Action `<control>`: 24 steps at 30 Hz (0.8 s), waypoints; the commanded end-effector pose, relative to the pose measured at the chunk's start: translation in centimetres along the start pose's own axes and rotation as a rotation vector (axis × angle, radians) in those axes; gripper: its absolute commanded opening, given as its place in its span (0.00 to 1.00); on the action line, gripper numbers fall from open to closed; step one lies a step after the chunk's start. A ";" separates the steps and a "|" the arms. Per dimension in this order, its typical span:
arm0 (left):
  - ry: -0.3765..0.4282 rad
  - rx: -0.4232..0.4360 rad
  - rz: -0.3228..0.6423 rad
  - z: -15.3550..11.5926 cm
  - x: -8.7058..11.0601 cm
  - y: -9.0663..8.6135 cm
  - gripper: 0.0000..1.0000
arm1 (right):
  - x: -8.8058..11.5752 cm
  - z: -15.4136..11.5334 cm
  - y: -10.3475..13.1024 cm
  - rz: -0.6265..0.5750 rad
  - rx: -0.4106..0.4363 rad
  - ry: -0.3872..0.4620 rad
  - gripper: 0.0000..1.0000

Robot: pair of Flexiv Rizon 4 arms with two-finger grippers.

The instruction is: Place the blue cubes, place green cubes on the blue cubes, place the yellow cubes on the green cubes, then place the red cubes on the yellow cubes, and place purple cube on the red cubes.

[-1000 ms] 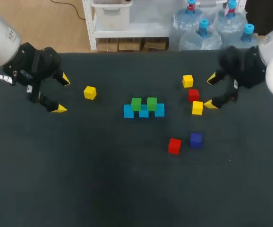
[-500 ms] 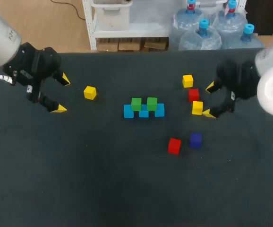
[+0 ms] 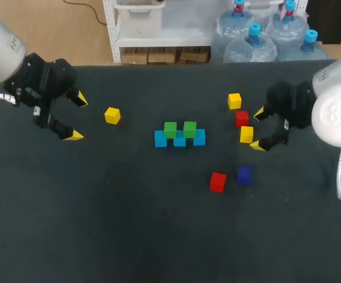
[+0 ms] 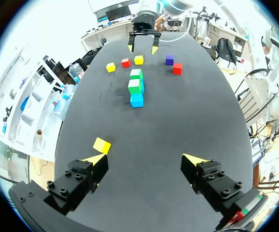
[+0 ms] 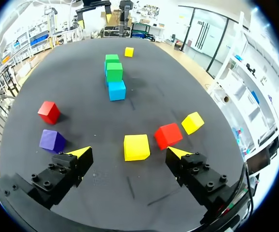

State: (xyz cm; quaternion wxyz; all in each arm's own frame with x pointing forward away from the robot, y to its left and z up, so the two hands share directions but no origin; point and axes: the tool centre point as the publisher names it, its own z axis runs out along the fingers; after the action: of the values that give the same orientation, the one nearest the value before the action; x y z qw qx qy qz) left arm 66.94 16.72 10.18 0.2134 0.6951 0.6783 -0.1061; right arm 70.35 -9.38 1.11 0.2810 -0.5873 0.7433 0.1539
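**A:** Entry for the blue row (image 3: 179, 140)?

**B:** We see three blue cubes side by side, with gaps between them, on the black table (image 3: 129, 230). Two green cubes (image 3: 170, 130) sit on top of the blue row.

**A:** Loose cubes?

**B:** One yellow cube (image 3: 112, 115) lies well to the left of the blue row. To the right of the blue row we note three close together. They are a far yellow cube (image 3: 234, 101), a red cube (image 3: 242, 118), and a near yellow cube (image 3: 246, 134) about level with the row. On the robot's side of the blue row, off to its right, lie a second red cube (image 3: 217, 181) and the purple cube (image 3: 245, 174), the purple one farther out.

**A:** Grippers?

**B:** The left gripper (image 3: 77, 118) hangs well left of the blue row, past the lone yellow cube. Its fingers are spread wide and hold nothing. The right gripper (image 3: 258, 130) is to the right of the blue row, fingers also wide apart. The near yellow cube lies between its tips. The right wrist view shows a gap on each side, so we record no grip.
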 end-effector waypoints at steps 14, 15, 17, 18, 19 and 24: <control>-0.005 -0.001 0.003 0.0 0.1 0.0 1.00 | 0.4 2.2 -0.4 0.005 -0.023 -0.005 0.71; -0.005 -0.001 0.003 0.0 0.1 0.0 1.00 | 0.5 2.2 -0.4 0.005 -0.023 -0.005 0.70; -0.005 -0.001 0.003 0.0 0.1 0.0 1.00 | 0.5 2.4 -0.4 0.004 -0.024 -0.006 0.69; -0.005 -0.001 0.003 0.0 0.1 0.0 1.00 | 0.5 2.5 -0.4 0.005 -0.024 -0.006 0.70; -0.005 -0.001 0.003 0.0 0.1 0.0 1.00 | 0.6 2.5 -0.5 0.005 -0.025 -0.006 0.69; -0.005 -0.001 0.003 0.0 0.1 0.0 1.00 | 0.7 2.7 -0.6 0.003 -0.026 -0.006 0.70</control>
State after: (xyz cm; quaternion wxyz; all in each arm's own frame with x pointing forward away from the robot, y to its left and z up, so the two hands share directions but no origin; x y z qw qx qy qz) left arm 66.94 16.72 10.18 0.2134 0.6951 0.6783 -0.1061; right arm 71.19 -8.55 -1.16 0.2747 -0.5890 0.7423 0.1629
